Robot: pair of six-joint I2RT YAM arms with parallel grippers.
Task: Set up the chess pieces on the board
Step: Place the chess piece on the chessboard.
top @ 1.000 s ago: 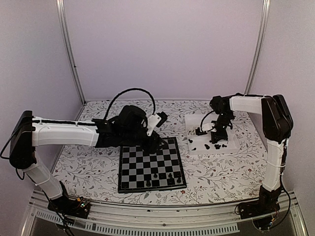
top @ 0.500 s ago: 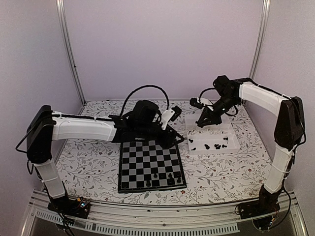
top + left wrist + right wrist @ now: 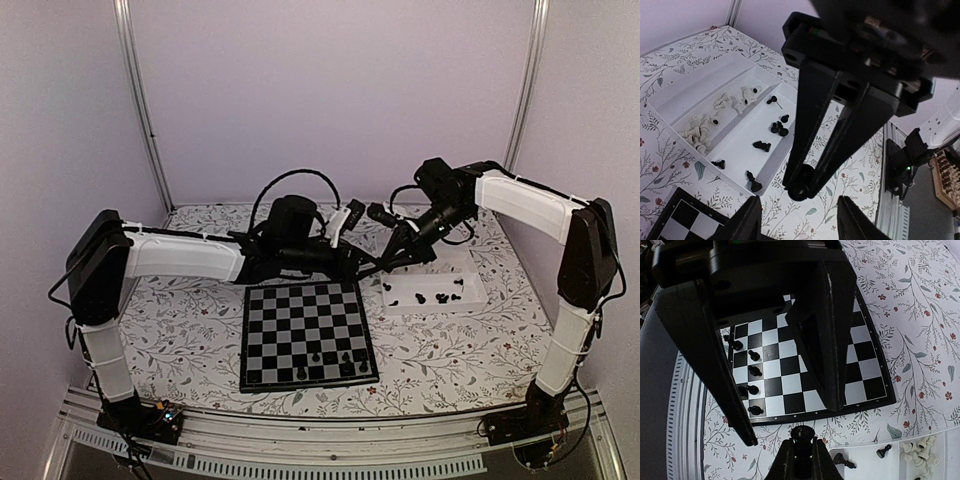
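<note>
The right gripper (image 3: 802,450) is pinching a black chess piece (image 3: 802,434), possibly a pawn, in the air just beyond the far right corner of the board (image 3: 300,335), beside the white tray (image 3: 700,90). The left gripper (image 3: 797,215) is facing it, jaws half open, holding nothing.

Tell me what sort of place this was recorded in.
Most likely a lab robot test cell, not a home. Plain pale walls with metal frame posts enclose a floral-covered table. Two arms are bolted to a rail at its near edge, beside a chessboard.
</note>
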